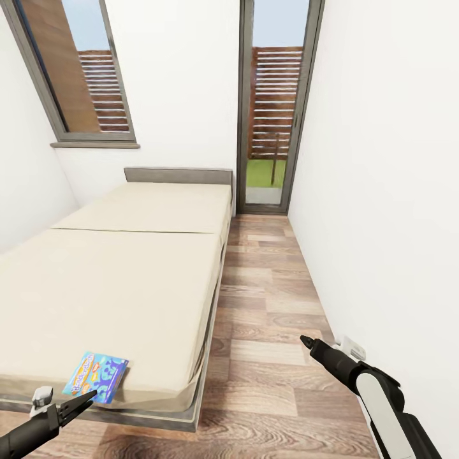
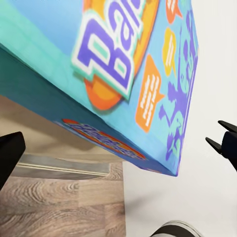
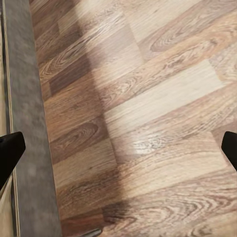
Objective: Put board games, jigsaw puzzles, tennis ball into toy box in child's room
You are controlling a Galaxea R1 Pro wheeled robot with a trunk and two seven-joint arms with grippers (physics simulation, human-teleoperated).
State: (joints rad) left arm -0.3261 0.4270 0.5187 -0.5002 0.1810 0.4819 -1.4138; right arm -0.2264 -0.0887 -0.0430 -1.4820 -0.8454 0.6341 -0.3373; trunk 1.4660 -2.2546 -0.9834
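We see the flat turquoise-and-orange printed board game box (image 1: 96, 376) just ahead of our left claw (image 1: 81, 400), lying on the near corner of the cream mattress of the grey-framed bed (image 1: 127, 274), long axis tilted toward the wall. The left claw's fingers spread wide, holding nothing. Our right claw (image 1: 308, 342) points forward over the wood plank floor (image 3: 148, 123), open and empty.
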